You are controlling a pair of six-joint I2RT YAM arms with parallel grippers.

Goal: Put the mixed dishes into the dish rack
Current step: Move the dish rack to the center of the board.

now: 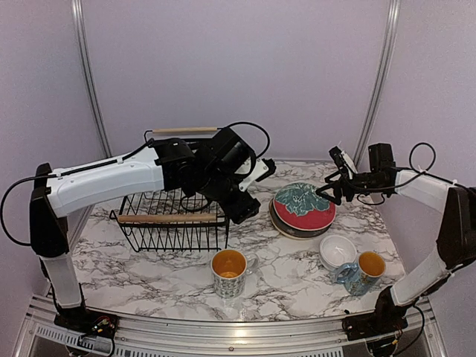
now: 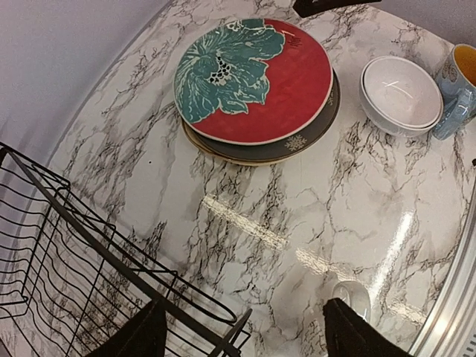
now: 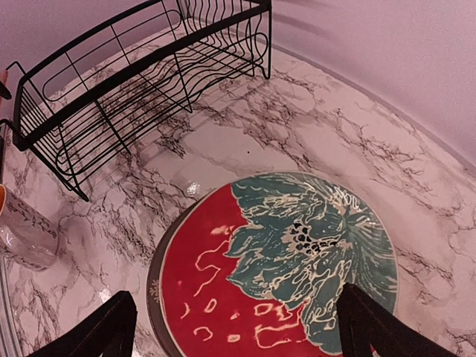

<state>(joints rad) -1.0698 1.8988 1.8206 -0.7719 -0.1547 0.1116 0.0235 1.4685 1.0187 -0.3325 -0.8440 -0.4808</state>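
The left tool (image 1: 239, 214) hangs over the marble-patterned bench (image 1: 290, 286). To its left, just beside it, is the right end of the rectangular black wire dish rack with wooden bar handles (image 1: 149, 238). To its right sits a stack: the round red plate with a teal leaf (image 1: 303, 207) on a dark grey plate (image 2: 297, 145), on a tan plate (image 2: 190, 138). The right tool (image 1: 325, 193) hovers over that stack's far right side. Nearer than the right tool stand the nested small white bowls (image 1: 338, 249), with a patterned orange-lined mug (image 1: 364, 271) just beside them. A second orange-lined mug (image 1: 229, 271) stands on the near side of the left tool, by the rack's near right corner.
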